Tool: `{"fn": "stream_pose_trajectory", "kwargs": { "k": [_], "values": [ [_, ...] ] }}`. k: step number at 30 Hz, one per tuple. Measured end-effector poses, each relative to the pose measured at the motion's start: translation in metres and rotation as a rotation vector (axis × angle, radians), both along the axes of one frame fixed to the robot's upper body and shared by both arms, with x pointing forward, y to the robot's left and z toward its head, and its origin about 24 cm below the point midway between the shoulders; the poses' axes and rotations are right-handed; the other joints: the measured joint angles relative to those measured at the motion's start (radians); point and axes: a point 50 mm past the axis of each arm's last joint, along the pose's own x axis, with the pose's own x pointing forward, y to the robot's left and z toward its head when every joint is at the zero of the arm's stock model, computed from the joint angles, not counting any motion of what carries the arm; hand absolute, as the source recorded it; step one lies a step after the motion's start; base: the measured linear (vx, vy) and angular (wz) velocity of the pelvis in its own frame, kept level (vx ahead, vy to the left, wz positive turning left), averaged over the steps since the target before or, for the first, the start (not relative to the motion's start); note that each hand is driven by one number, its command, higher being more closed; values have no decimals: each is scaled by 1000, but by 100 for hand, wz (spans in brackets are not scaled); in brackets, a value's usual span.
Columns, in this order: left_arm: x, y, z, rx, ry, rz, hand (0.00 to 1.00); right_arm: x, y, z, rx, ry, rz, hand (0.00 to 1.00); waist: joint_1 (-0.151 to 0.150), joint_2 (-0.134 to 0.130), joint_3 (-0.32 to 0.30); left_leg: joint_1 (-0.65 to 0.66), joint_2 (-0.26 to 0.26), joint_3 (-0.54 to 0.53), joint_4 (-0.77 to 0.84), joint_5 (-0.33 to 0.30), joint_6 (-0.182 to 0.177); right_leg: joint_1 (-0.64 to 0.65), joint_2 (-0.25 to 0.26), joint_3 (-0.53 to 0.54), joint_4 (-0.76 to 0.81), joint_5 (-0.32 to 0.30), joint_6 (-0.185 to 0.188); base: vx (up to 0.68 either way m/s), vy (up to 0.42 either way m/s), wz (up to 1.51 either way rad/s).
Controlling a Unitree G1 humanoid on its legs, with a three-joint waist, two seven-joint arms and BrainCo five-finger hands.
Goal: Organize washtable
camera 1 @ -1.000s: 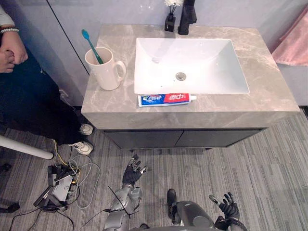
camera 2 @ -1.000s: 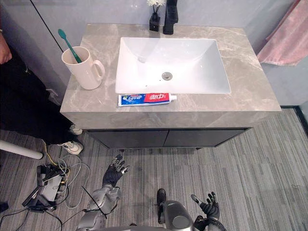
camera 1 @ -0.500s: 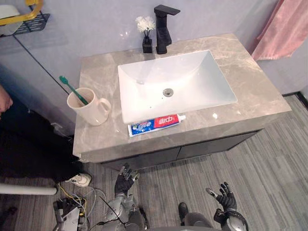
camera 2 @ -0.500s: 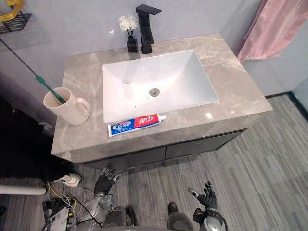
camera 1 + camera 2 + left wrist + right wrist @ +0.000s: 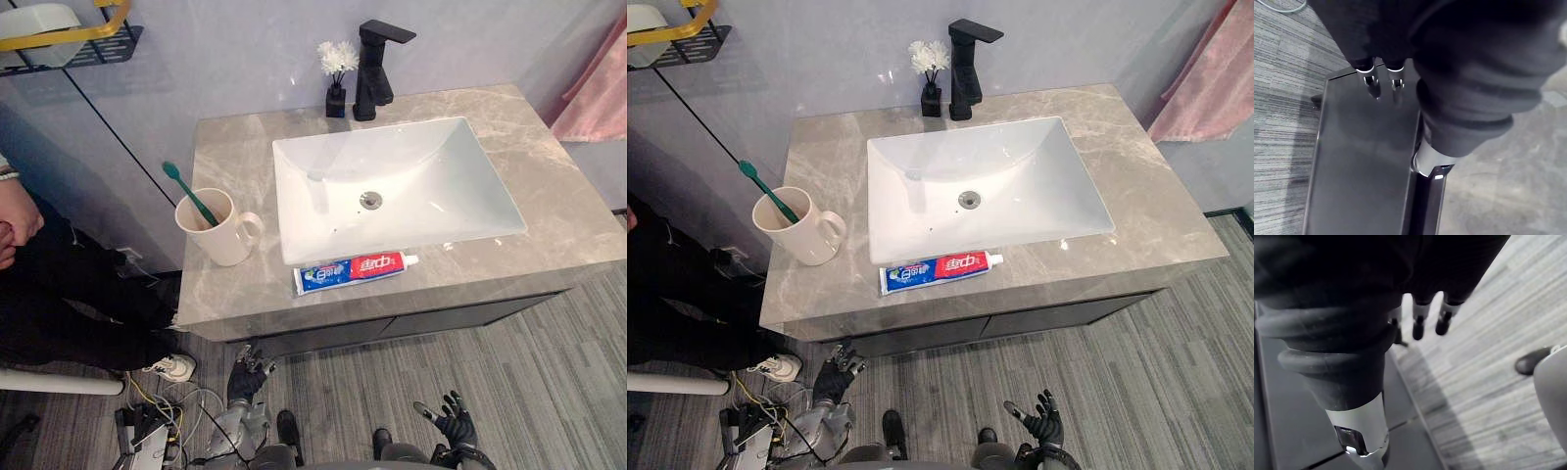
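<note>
A grey marble washtable (image 5: 230,157) holds a white sink (image 5: 392,186). A cream mug (image 5: 227,231) with a teal toothbrush (image 5: 189,195) in it stands left of the sink. A blue, white and red toothpaste tube (image 5: 355,271) lies flat on the counter's front strip, cap to the right. My left hand (image 5: 247,372) hangs low in front of the dark cabinet, fingers straight. My right hand (image 5: 453,424) is low over the floor, fingers spread, holding nothing.
A black faucet (image 5: 375,59) and a small black vase of white flowers (image 5: 336,73) stand behind the sink. A person (image 5: 20,235) stands at the left. A wall rack (image 5: 69,29) hangs upper left. A pink towel (image 5: 598,88) hangs at right. Cables and a device (image 5: 147,431) lie on the floor.
The camera has shifted, so the whole washtable sits further right in the picture. Both hands stay low by the floor, open. Nothing on the counter has moved.
</note>
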Motion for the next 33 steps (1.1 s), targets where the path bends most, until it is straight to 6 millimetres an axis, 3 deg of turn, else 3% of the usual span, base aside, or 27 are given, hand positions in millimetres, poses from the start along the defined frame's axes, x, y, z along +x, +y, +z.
{"fn": "stream_pose_trajectory", "kwargs": {
  "k": [2,3,12,19,25,33],
  "values": [
    [-7,-3,-8,-1,48,-18,0,-1,0,-1,-13,11,19,0,2,-4,-2,-3,-3,-11,-1,0,0,0,-2,-3,-9,-1,2,-87,-13,7],
    [-10,2,-15,42,99,-65,0,8,9,-8,10,43,56,0,-18,-18,-37,-26,-52,-69,-9,-5,54,-3,-23,-24,-31,44,16,-115,7,-6],
    [-17,1,-18,33,119,-54,0,-6,5,-11,0,76,50,0,-16,-16,-33,-29,-70,-73,-10,-6,46,-8,-37,-40,-31,13,32,-113,25,3],
    [-32,2,-28,30,191,-42,0,-41,7,-18,24,169,39,0,8,-59,-54,39,-72,-72,-8,0,47,80,-45,-65,-43,8,43,90,-9,9],
    [-29,0,-28,17,183,-38,0,-43,-4,-15,12,153,-6,0,6,-33,-50,56,-55,-53,-3,-1,44,91,-36,-54,-34,-2,37,40,-30,-6],
    [-30,4,-28,21,185,-25,0,-49,-32,1,-62,94,-111,0,9,-23,-52,69,-33,-18,-7,-13,28,63,-18,-21,0,-17,23,-39,-18,-13]
  ]
}}
